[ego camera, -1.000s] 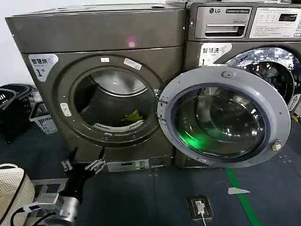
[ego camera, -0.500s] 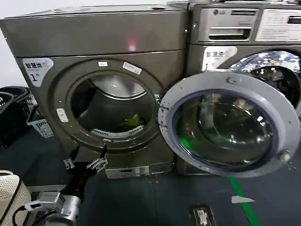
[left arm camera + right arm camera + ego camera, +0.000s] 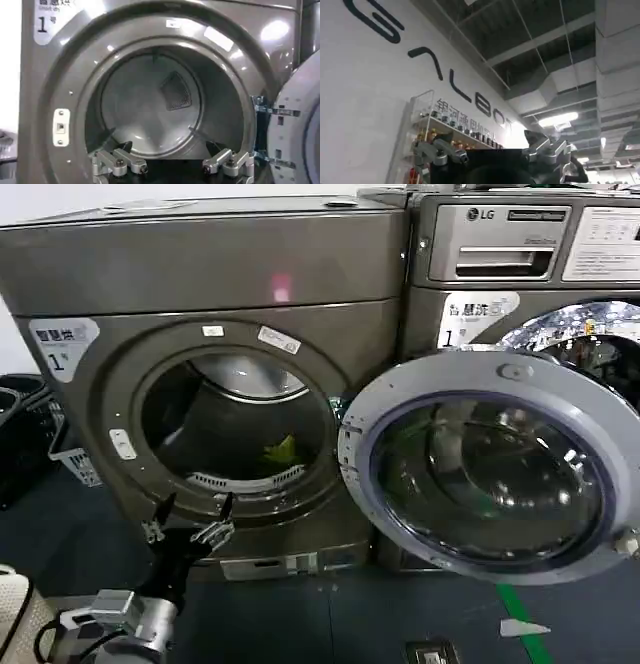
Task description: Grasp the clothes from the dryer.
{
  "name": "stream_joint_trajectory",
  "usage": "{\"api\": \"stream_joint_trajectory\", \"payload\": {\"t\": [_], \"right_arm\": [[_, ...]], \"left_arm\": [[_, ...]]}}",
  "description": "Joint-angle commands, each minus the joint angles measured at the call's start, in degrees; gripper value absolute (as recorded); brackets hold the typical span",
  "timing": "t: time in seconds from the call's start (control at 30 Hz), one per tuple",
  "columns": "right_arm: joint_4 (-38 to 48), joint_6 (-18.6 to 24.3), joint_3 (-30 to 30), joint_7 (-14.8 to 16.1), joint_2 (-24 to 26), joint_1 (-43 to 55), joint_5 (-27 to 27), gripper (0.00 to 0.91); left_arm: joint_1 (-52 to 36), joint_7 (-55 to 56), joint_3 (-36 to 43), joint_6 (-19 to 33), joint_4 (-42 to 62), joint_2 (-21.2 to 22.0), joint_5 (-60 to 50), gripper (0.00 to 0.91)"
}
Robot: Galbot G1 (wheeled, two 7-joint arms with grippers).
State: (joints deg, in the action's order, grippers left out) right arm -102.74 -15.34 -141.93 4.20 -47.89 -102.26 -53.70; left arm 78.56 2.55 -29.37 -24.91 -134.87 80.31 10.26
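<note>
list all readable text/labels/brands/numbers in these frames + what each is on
"LG": top panel of the washer on the right.
"1": white sticker on the dryer; the characters above it are too blurred to read.
"1": white sticker on the washer front; its characters are unclear.
"GALBO...": large letters on the wall, right wrist view, partly cut off.
Small door-rim labels and washer control panel: too small to read.

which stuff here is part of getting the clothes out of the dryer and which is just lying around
Part of the job:
- clothes, lying in the drum
- dryer, door swung open
- left gripper, open, below the drum opening

Just there:
- LG machine beside the dryer
- baskets on the floor
- right gripper, open, pointing at the ceiling
</note>
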Motion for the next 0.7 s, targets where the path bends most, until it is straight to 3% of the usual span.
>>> {"api": "stream_joint_trajectory", "payload": {"t": [0.03,0.43,0.7], "right_arm": [[-0.15,0.05,-0.13,0.08,-0.21,0.00,-0.06,0.907],[-0.89,-0.95,-2.37,2.51,-0.96,-2.09,6.42,0.907],[-0.88,0.05,-4.33,2.90,-0.92,-3.91,6.35,0.907]], "left_arm": [[0.06,-0.08,-0.10,0.12,0.18,0.08,0.01,0.907],[-5.94,-1.32,0.16,2.59,5.33,-0.51,1.58,0.907],[-23.32,0.52,5.48,3.51,26.20,-0.70,1.15,0.907]]}}
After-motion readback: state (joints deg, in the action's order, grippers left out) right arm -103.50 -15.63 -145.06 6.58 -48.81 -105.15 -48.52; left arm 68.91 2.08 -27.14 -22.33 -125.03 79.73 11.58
